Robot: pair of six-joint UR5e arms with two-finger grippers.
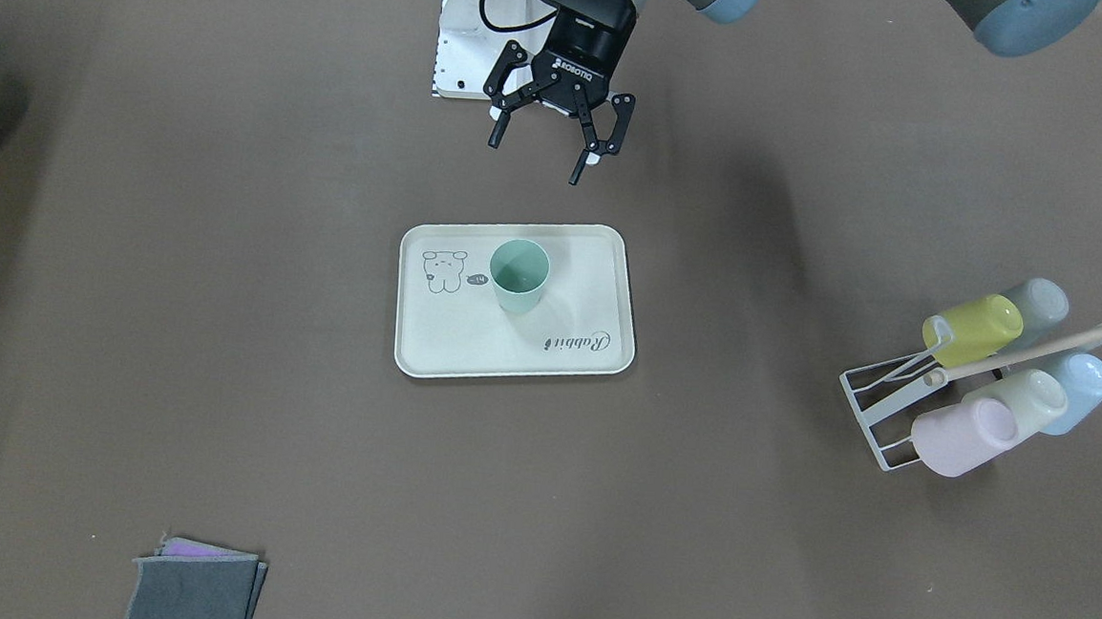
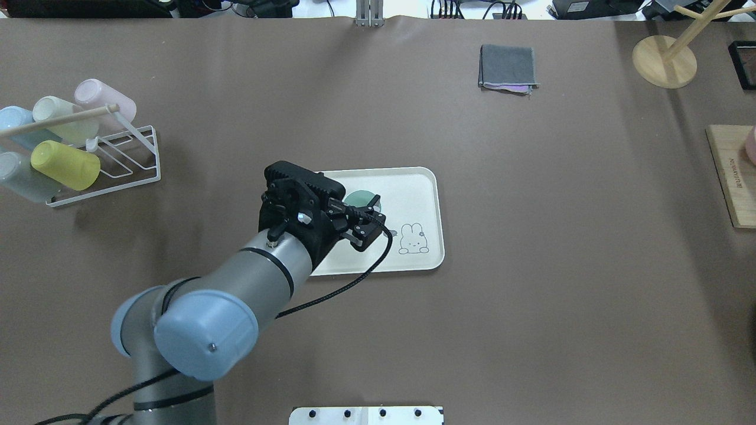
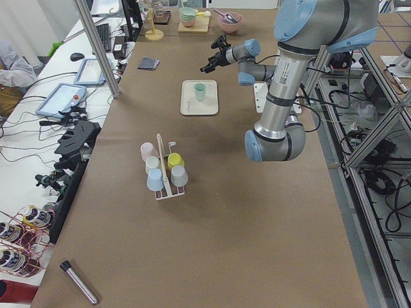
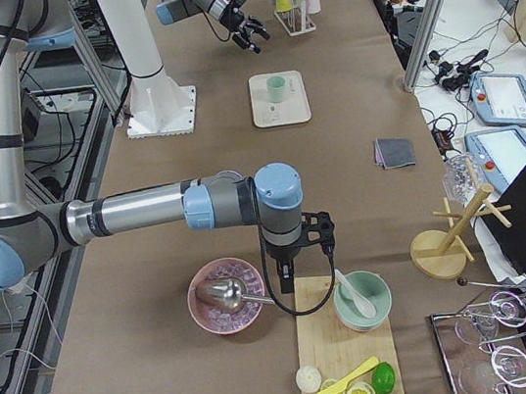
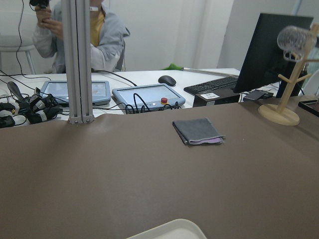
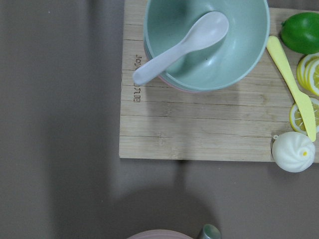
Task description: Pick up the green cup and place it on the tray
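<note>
The green cup point(image 1: 519, 274) stands upright on the cream tray point(image 1: 472, 343) beside the bear drawing. My left gripper point(image 1: 539, 156) is open and empty, raised above the table on the robot's side of the tray, apart from the cup. In the overhead view the left gripper point(image 2: 369, 223) hangs over the tray point(image 2: 413, 195) and partly hides the cup point(image 2: 356, 198). My right gripper point(image 4: 285, 267) shows only in the exterior right view, above a wooden board point(image 4: 344, 343); it is open.
A white wire rack point(image 1: 889, 407) holds several pastel cups at my left. A folded grey cloth point(image 2: 508, 66) lies at the far side. A teal bowl point(image 6: 207, 42) with a spoon, lemon slices and a lime sit on the board. A pink bowl point(image 4: 226, 297) stands beside it.
</note>
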